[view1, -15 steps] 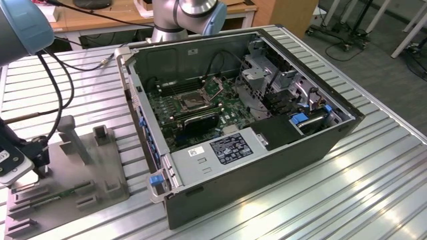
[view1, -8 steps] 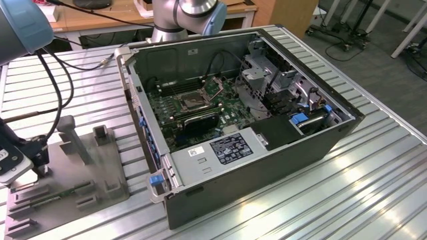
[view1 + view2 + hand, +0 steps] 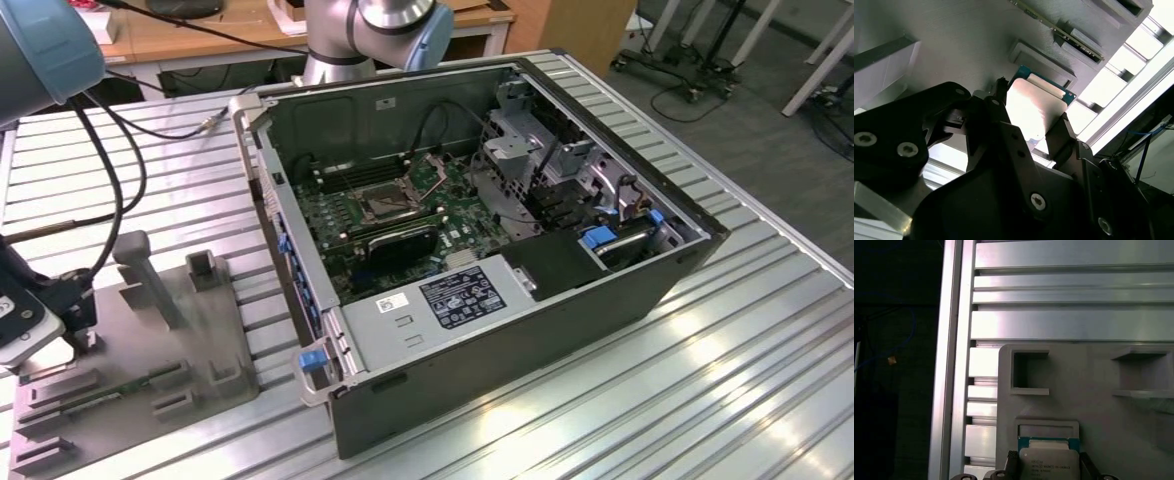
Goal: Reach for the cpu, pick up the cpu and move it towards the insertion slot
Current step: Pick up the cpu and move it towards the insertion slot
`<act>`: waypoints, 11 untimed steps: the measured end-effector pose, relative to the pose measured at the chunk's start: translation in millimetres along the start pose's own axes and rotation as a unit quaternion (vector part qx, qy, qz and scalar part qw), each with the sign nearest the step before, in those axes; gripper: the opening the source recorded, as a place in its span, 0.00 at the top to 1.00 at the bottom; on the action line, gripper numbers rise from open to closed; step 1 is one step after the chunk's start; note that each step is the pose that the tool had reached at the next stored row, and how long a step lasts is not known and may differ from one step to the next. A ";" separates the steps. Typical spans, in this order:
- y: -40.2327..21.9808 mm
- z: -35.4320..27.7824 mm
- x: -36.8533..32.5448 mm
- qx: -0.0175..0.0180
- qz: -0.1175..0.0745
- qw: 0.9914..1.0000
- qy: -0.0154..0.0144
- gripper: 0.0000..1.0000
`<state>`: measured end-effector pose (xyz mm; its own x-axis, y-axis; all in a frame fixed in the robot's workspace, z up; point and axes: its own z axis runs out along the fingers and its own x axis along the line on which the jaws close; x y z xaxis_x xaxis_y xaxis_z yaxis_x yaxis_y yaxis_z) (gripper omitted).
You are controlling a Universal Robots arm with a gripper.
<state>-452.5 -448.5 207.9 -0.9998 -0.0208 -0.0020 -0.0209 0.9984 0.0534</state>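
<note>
The cpu, a small square chip with a silvery face and a teal rim, sits between the two black fingers of my gripper, which press on its opposite edges. In the second wrist view the cpu hangs just off a shallow square recess of the grey fixture block, inside the gripper. In the exterior view the gripper is over the fixture's left edge on the exterior view's left. The insertion slot, a square socket with a shiny frame, lies on the motherboard inside the open computer case.
The grey fixture block carries upright posts and a green memory stick. The open computer case stands on the exterior view's right of it, with raised walls and cables around the board. Everything rests on a slatted aluminium table.
</note>
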 end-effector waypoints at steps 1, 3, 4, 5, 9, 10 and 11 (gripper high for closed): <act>0.0 -0.1 0.0 0.000 0.000 1.000 0.000 0.45; 0.0 -0.2 0.0 0.000 0.000 1.000 0.000 0.45; 0.0 -0.6 0.0 0.000 0.000 1.000 0.000 0.45; 0.0 -1.2 0.0 0.000 0.000 1.000 0.000 0.45; 0.1 -2.6 0.0 0.000 0.000 1.000 0.000 0.45; 0.2 -3.1 0.0 0.000 0.000 1.000 0.000 0.45; 0.2 -3.6 0.0 0.000 0.000 1.000 0.000 0.45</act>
<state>-452.5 -448.5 211.5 -0.9998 -0.0208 -0.0019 -0.0209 0.9984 0.0534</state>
